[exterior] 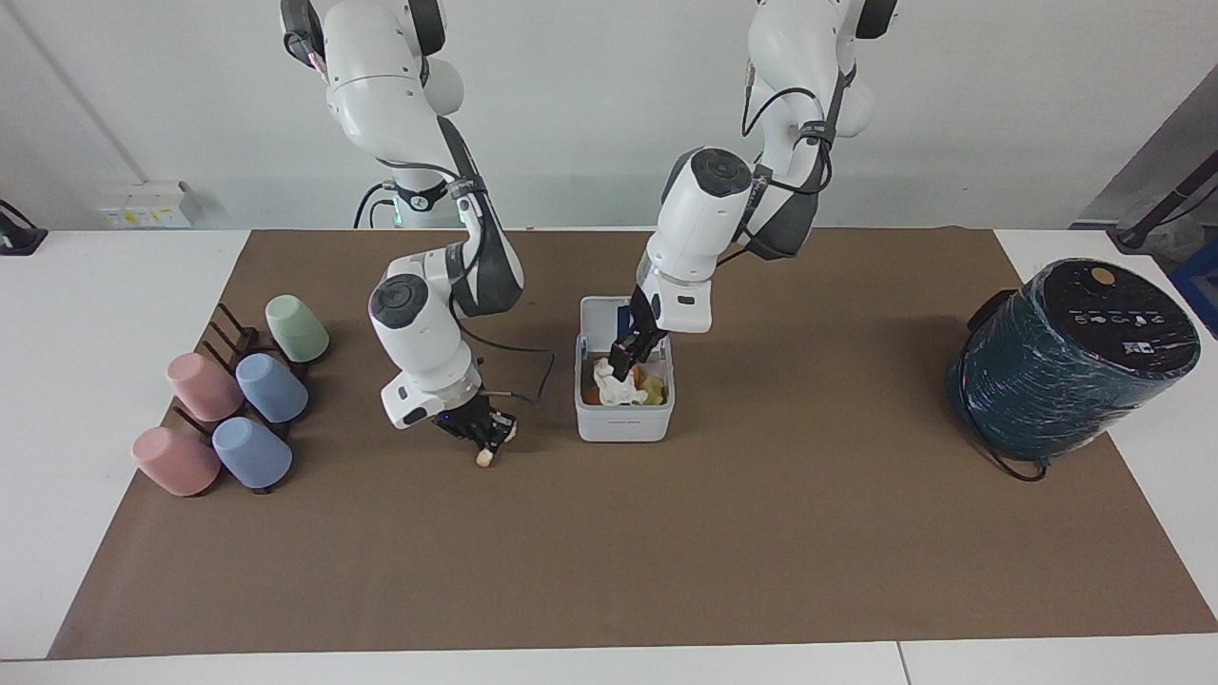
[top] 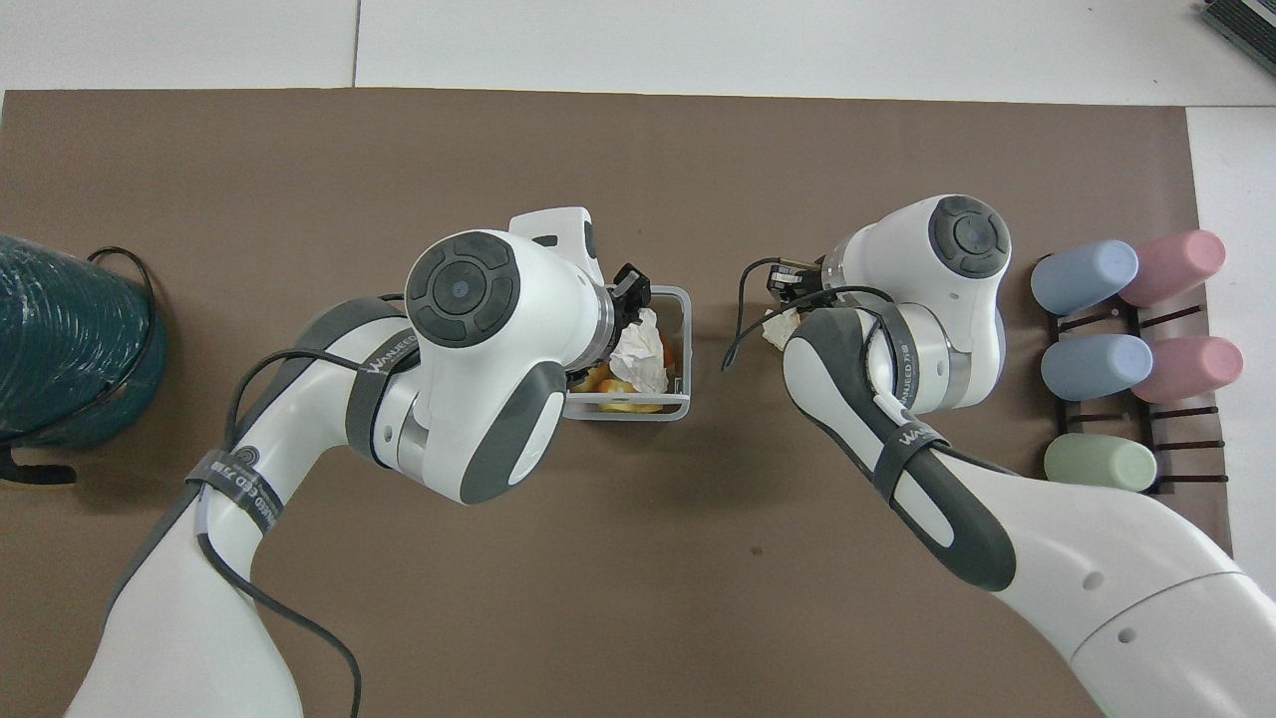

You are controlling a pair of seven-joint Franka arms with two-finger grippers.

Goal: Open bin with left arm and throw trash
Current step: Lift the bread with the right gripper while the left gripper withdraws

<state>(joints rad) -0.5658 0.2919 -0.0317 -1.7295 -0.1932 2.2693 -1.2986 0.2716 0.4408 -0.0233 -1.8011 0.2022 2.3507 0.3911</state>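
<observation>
The white bin (exterior: 623, 425) (top: 686, 334) stands open at mid-table, its lid upright on the side nearer the robots. My left gripper (exterior: 624, 359) (top: 630, 295) hangs above the bin's mouth. The crumpled white paper ball (exterior: 610, 381) (top: 641, 350) lies right under it, on yellow and orange scraps (top: 602, 380). Beside the bin, toward the right arm's end, my right gripper (exterior: 489, 440) (top: 788, 299) points down at the mat, shut on the pale cream wedge (exterior: 485, 458) (top: 777, 328).
A big dark teal wrapped cylinder (exterior: 1070, 357) (top: 60, 339) stands at the left arm's end of the brown mat. Several pastel cups (exterior: 271, 388) (top: 1092, 364) lie on a dark rack at the right arm's end.
</observation>
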